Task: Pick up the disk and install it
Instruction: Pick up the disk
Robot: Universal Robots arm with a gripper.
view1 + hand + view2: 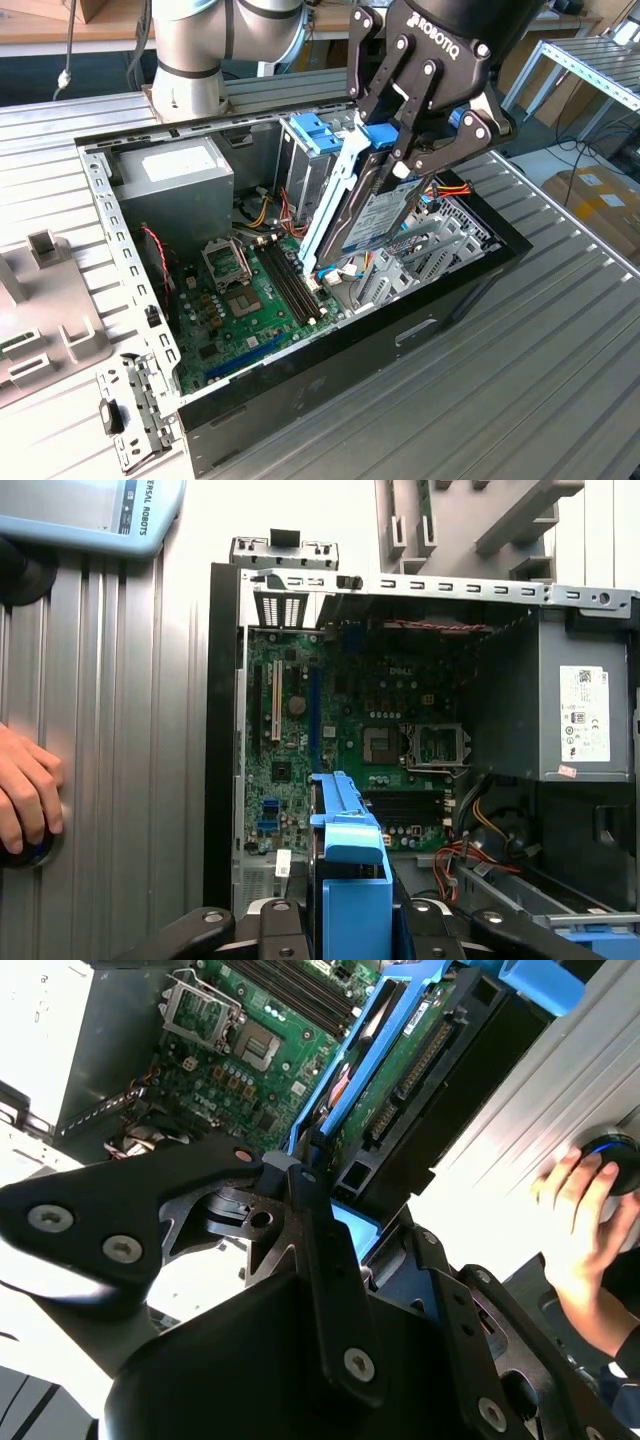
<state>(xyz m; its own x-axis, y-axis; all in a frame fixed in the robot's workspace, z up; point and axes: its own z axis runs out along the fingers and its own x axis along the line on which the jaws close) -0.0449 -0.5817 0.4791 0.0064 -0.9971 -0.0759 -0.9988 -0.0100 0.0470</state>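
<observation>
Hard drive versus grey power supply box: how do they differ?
The hard drive is a thin slab; the power supply is a bulky box. The hard drive hangs tilted on edge, clamped in the end effector above the computer case; the power supply sits in the case's corner. The hard drive has blue side rails; the power supply is plain grey. Both carry a printed label.

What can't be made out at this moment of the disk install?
- Exterior view: where the disk meets the drive cage at its lower end, hidden by the disk itself and the gripper clamping it.
- First wrist view: the disk's label, since it sits edge-on.
- Both wrist views: the round thing under a person's hand, mostly covered by it.
</observation>
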